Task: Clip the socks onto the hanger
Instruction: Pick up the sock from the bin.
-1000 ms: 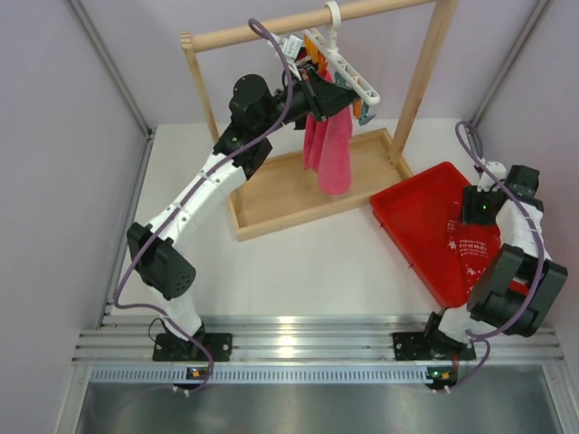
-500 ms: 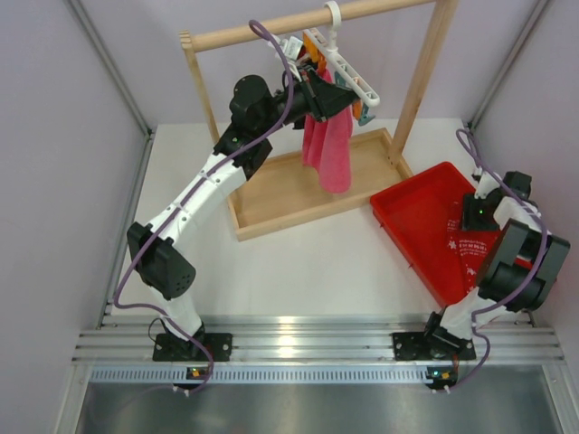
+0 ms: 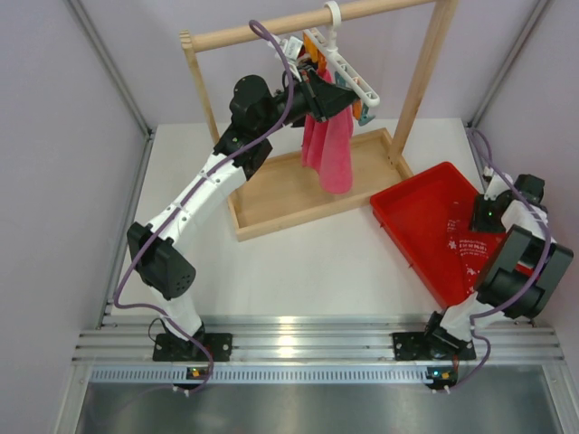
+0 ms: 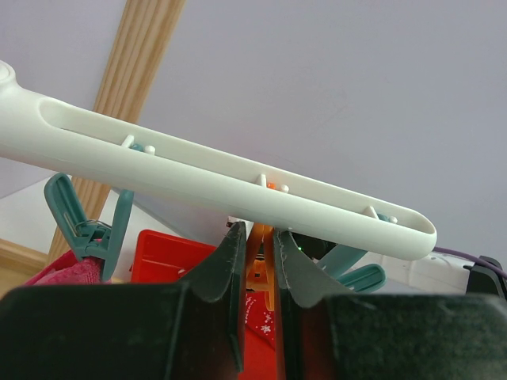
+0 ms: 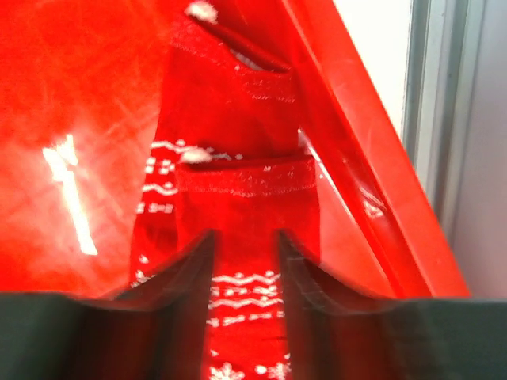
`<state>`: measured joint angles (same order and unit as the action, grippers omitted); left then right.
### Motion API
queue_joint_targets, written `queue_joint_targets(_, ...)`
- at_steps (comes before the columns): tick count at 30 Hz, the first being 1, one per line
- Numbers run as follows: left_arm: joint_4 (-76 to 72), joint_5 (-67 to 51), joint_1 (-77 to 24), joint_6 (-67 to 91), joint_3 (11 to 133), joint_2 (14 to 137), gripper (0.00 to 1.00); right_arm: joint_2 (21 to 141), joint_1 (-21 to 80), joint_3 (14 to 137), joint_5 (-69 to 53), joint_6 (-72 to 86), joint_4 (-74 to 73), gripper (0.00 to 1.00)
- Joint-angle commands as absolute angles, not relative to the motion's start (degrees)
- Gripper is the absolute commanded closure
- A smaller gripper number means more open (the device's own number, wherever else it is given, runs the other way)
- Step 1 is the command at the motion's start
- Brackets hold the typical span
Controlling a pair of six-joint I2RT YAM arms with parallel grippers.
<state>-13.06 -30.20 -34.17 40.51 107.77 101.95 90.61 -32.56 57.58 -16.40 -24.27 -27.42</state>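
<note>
The white hanger [image 3: 351,76] hangs by its hook from the wooden rail. In the left wrist view its slotted bar [image 4: 238,178] runs across above my jaws. My left gripper [image 3: 323,94] [image 4: 258,239] is shut on an orange clip [image 4: 261,265] under the bar. Teal clips [image 4: 87,226] hang on either side. The two red socks [image 3: 475,251] lie in the red tray [image 3: 421,217]. In the right wrist view they [image 5: 238,198] overlap beside the tray wall. My right gripper [image 3: 484,231] [image 5: 244,247] is open just above the nearer sock, its jaws within the sock's width.
A longer pink cloth [image 3: 330,149] hangs from the hanger over the wooden frame's base [image 3: 280,194]. The wooden rail [image 3: 271,30] and its right post [image 3: 421,81] stand at the back. The tray's wall [image 5: 356,158] lies right of my right fingers.
My right arm has come down at the tray's right side, its wrist now lower over the socks. My left arm has stayed still at the hanger.
</note>
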Motion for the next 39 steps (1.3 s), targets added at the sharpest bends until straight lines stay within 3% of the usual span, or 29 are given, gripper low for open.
queue_joint_targets(1, -14.33, -27.95, -33.31, 40.61, 107.4, 101.07, 1.0, 87.28, -33.22, 59.33, -18.28, -25.58, -28.13, 0.58)
queue_joint_targets(2, -14.33, -27.95, -33.22, 40.61, 107.4, 101.07, 1.0, 87.28, -33.22, 58.89, -18.37, -25.05, -27.6, 0.49)
queue_joint_targets(3, -14.41, -27.95, -33.31, 40.69, 107.4, 101.07, 1.0, 87.97, -33.22, 58.19, -18.37, -24.87, -27.34, 0.47)
queue_joint_targets(11, -14.06, -28.04, -33.22, 40.61, 106.88, 100.81, 1.0, 92.81, -33.22, 56.6, -17.31, -24.7, -21.63, 0.46)
queue_joint_targets(19, -14.15, -28.21, -33.05, 40.87, 106.96, 101.16, 1.0, 95.8, -33.22, 56.51, -17.84, -24.61, -20.66, 0.66)
queue_joint_targets(20, -14.24, -28.13, -33.05, 40.87, 106.96, 101.16, 1.0, 95.8, -33.22, 56.34, -18.02, -24.78, -20.48, 0.71)
queue_joint_targets(23, -13.89, -28.21, -32.87, 40.87, 106.88, 101.16, 1.0, 94.05, -33.4, 56.51, -18.98, -25.66, -22.05, 1.0)
queue_joint_targets(30, -13.1, -28.12, -32.87, 40.25, 106.61, 100.64, 1.0, 84.48, -35.15, 59.4, -26.88, -30.66, -30.31, 1.0)
queue_joint_targets(39, -12.66, -28.39, -32.78, 40.61, 106.61, 100.37, 1.0, 71.55, -37.0, 65.03, -46.83, -45.25, -44.37, 1.0)
